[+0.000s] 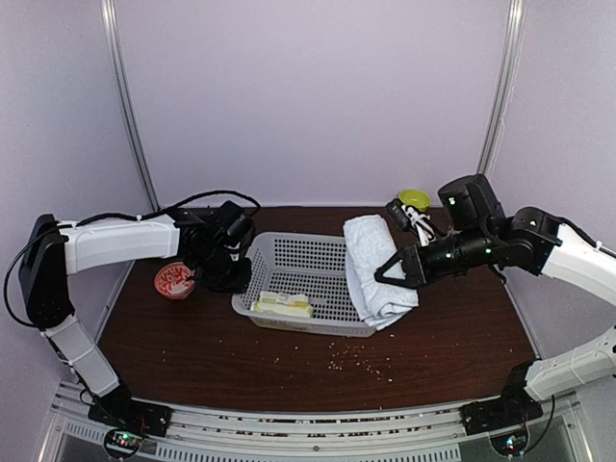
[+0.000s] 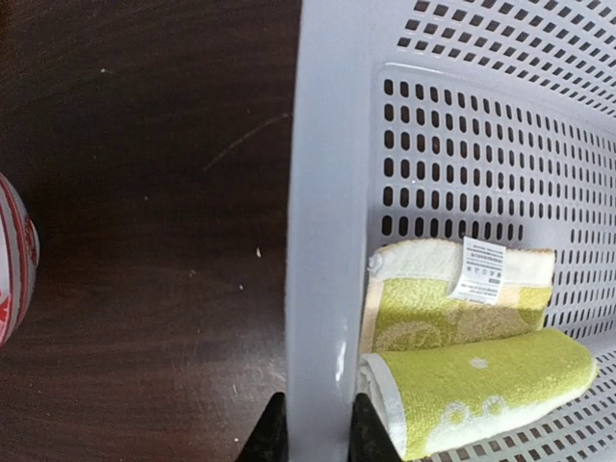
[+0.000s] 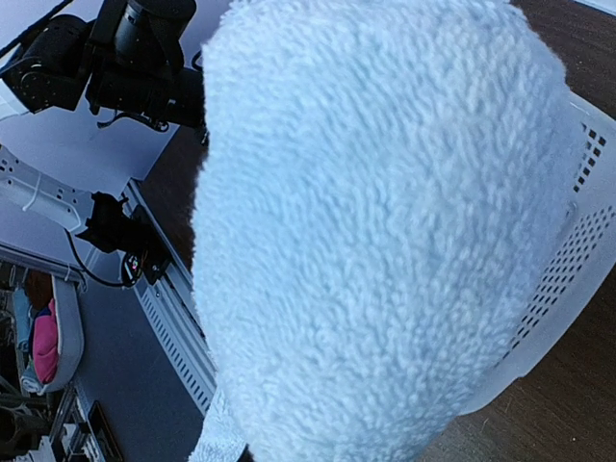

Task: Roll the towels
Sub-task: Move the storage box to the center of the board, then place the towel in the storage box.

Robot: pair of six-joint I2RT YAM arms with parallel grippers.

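Top external view: the basket (image 1: 308, 252) sits mid-tabletop (image 1: 452, 337). The pale blue towel (image 1: 371, 260) hangs folded in the right pincer on the side toward the right edge. Its left part is held above the basket's right end and its near end hangs in the air above the tabletop. The lime-green towel (image 1: 282, 306) lies inside the basket, at the basket corner nearest the near-left tabletop corner. The right pincer (image 1: 388, 273) holds the blue towel up. The left pincer (image 1: 229, 272) is at the basket's left wall. A red-and-white cup (image 1: 174, 279) stands just beside the left arm. Crumbs (image 1: 356, 361) are scattered toward the near edge.

Left wrist view: the left pincer (image 2: 318, 433) has one finger on each side of the basket wall and is clamped onto it. The green towel (image 2: 472, 385) shows one rolled part with a flat layer and a label behind it.

Right wrist view: blue terry (image 3: 385, 221) fills the frame and hides the fingers. The right pincer is closed on the towel.

Hazards, as judged:
- Rolling the blue towel while it overhangs the wall may snag the cloth and drag the basket. The left clamp is the only restraint.
- A shallow pinch on thick terry may slip and leave a loose roll.
- The green roll may spring open.
- A left-arm swing could tip the cup.
- Cloth dragged toward the near edge would collect crumbs.
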